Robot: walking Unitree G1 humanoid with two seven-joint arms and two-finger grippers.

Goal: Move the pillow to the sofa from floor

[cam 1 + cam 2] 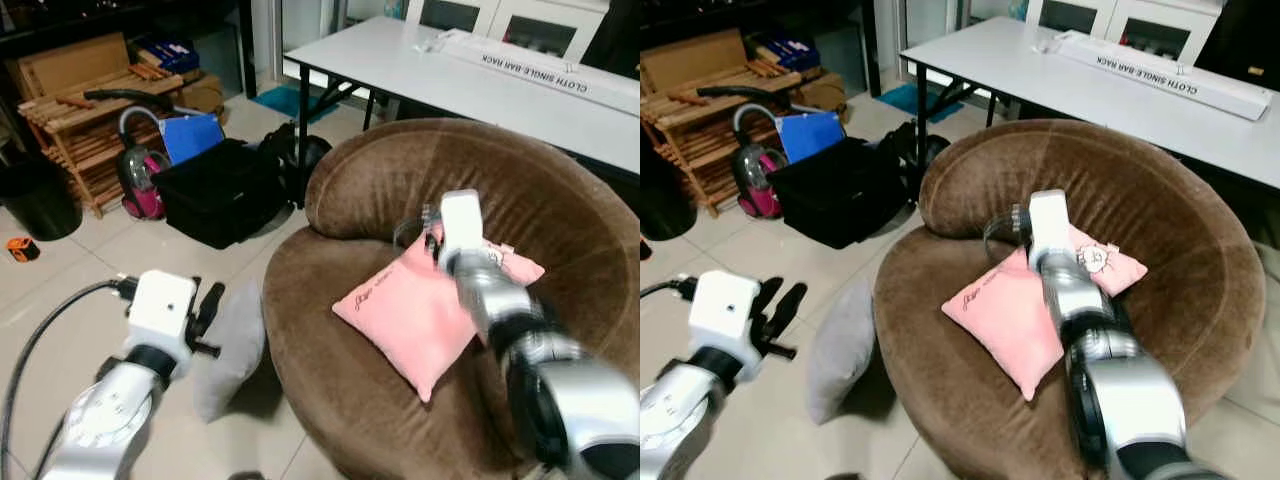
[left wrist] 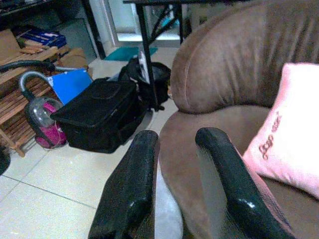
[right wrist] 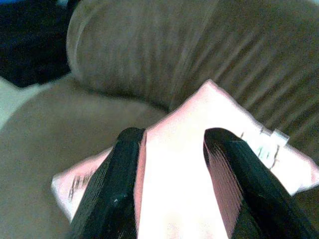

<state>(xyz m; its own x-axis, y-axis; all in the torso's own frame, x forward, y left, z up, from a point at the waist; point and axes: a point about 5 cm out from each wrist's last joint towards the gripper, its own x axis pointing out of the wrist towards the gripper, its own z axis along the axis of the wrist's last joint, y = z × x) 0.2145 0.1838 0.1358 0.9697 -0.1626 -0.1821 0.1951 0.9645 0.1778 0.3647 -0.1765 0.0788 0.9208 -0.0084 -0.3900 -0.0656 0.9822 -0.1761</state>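
Observation:
A pink pillow (image 1: 420, 310) lies on the seat of the round brown sofa (image 1: 340, 400), tilted toward the backrest. My right gripper (image 3: 174, 134) hovers just over this pillow with its fingers open; the pink cloth shows between them. A grey pillow (image 1: 232, 345) stands on the tiled floor, leaning against the sofa's left side. My left gripper (image 2: 177, 137) is open, held low at the left, just beside the grey pillow and pointing toward the sofa's edge.
A black bag (image 1: 215, 190) sits on the floor behind the grey pillow. Farther left are a pink vacuum cleaner (image 1: 140, 180), a blue folder (image 1: 190, 135), a wooden rack (image 1: 80, 120) and a black bin (image 1: 35, 195). A white table (image 1: 450, 80) stands behind the sofa.

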